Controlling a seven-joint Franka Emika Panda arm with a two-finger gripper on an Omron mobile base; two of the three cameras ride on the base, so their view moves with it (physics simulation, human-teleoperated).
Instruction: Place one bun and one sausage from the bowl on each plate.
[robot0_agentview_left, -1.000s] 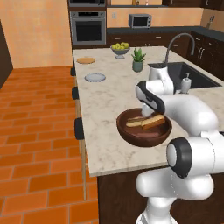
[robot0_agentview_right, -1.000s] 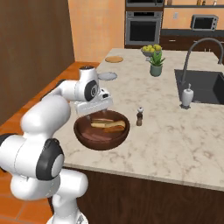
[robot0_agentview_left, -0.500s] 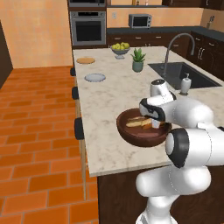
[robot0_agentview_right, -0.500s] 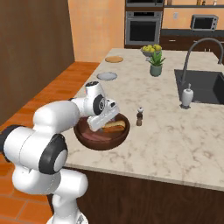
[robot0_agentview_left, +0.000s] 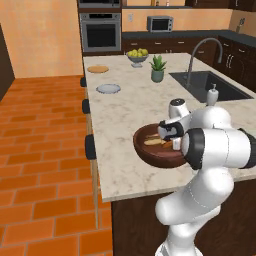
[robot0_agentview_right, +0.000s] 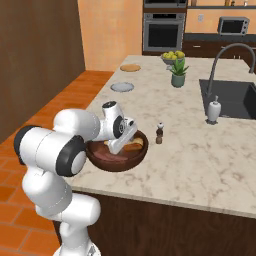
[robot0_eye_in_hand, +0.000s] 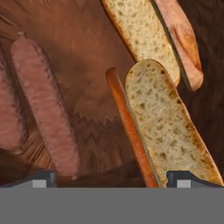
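We are reaching into the bowl (robot0_agentview_left: 161, 150) at the desk's near edge, end effector (robot0_eye_in_hand: 111, 177) spread wide, holding nothing, over a bun (robot0_eye_in_hand: 168, 127); next, closing on it.

Dark wooden bowl (robot0_agentview_left: 152, 150) near worktop front edge, holding 2 split buns (robot0_eye_in_hand: 170, 127) and 2 sausages (robot0_eye_in_hand: 43, 105). Tan plate (robot0_agentview_left: 98, 69) and grey plate (robot0_agentview_left: 108, 88) far back, bare.

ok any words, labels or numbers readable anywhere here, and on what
None can be read.
The microwave and oven fronts are too small and blurred to show any text.
The soap bottle and the small bottle show no label.
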